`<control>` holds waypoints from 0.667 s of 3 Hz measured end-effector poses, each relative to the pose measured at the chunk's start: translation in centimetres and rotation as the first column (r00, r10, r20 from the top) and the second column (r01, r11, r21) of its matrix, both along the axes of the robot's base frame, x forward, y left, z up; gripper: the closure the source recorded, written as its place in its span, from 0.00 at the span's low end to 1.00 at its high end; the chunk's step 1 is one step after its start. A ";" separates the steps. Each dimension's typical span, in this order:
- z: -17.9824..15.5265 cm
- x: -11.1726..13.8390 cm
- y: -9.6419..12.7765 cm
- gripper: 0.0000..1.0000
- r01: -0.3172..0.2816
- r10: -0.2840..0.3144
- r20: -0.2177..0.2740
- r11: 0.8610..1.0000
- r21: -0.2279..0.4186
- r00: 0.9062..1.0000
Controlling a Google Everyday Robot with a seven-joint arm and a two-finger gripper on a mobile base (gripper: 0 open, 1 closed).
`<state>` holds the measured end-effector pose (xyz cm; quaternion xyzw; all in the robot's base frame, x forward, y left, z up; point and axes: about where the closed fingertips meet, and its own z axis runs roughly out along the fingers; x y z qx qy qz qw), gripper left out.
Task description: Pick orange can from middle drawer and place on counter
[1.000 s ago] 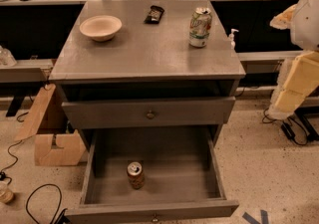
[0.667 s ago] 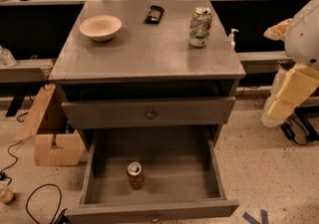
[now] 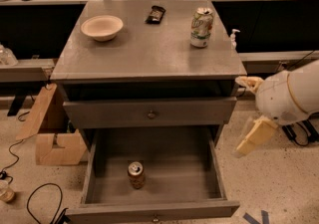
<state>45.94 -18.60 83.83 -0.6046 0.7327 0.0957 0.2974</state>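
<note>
The orange can [image 3: 135, 174] stands upright on the floor of the open middle drawer [image 3: 174, 180], near its front and left of centre. The counter [image 3: 144, 51] is the grey top of the cabinet above it. My gripper [image 3: 253, 139] hangs at the end of the white arm [image 3: 291, 96] to the right of the cabinet. It is level with roughly the counter top. It is outside the drawer, well apart from the can, and holds nothing that I can see.
On the counter are a pale bowl [image 3: 101, 26] back left, a black packet [image 3: 155, 14] at the back, and a taller green-and-white can [image 3: 201, 27] back right. The shallower drawer front [image 3: 151, 114] is closed. A cardboard box [image 3: 52, 136] and cables lie on the floor to the left.
My arm and gripper have moved down and left, closer to the cabinet's right side. The can, drawer and counter items have not moved.
</note>
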 end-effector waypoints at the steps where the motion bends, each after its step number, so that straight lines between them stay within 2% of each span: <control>1: -4.4 0.9 1.4 0.00 -0.058 0.052 0.042 0.985 0.162 0.998; 2: -8.0 0.2 1.7 0.00 -0.126 0.111 0.073 0.960 0.248 0.991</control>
